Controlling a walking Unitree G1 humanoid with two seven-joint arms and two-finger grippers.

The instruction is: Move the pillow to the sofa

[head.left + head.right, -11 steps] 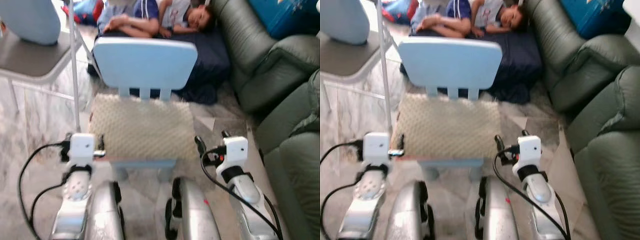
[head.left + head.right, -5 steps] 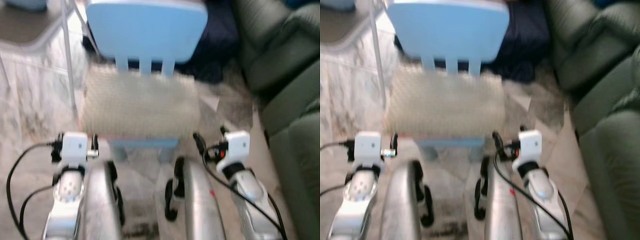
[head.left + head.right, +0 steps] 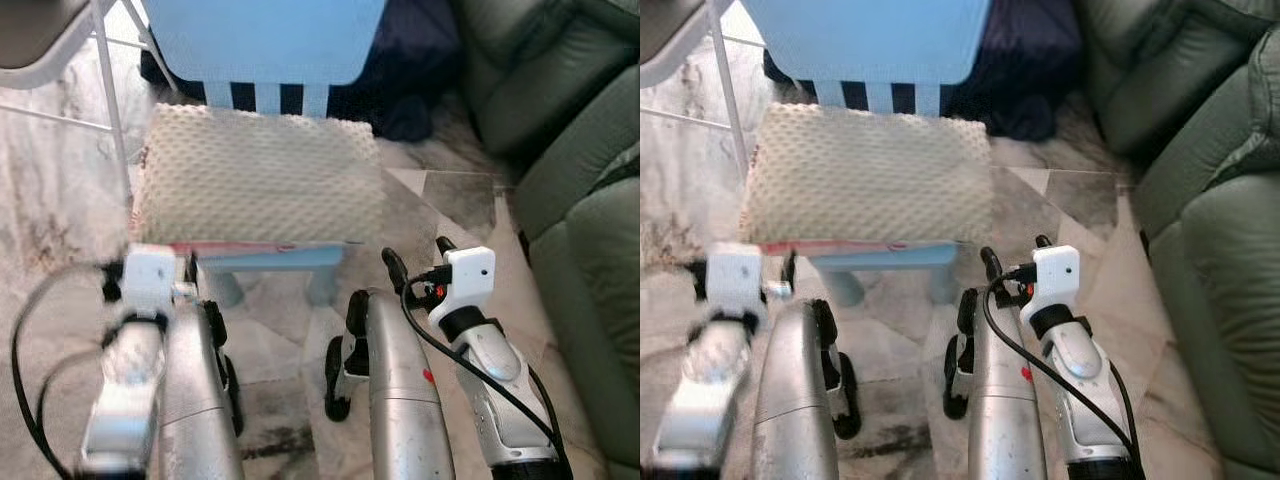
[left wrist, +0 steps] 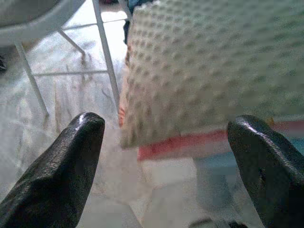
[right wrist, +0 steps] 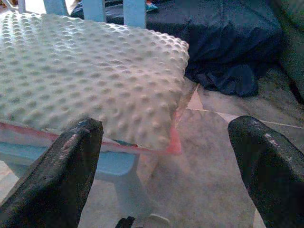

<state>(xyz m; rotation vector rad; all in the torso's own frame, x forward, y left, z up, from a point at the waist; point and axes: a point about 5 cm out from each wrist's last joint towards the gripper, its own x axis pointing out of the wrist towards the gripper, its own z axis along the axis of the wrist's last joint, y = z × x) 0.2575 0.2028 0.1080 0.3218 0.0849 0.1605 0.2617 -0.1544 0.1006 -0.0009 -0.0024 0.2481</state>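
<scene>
Pillow [image 3: 258, 178], cream and dimpled, lies flat on the seat of a small blue chair [image 3: 262, 36], a pink edge peeking out underneath in both wrist views. No writing readable anywhere. Left gripper [image 4: 166, 156] hangs just short of the pillow's near left corner, fingers spread wide. Right gripper [image 5: 166, 166] faces the near right corner, fingers likewise spread. Green sofa [image 3: 590, 200] sits to the right, dark bedding [image 5: 228, 42] beyond on the marble floor [image 3: 60, 200].
</scene>
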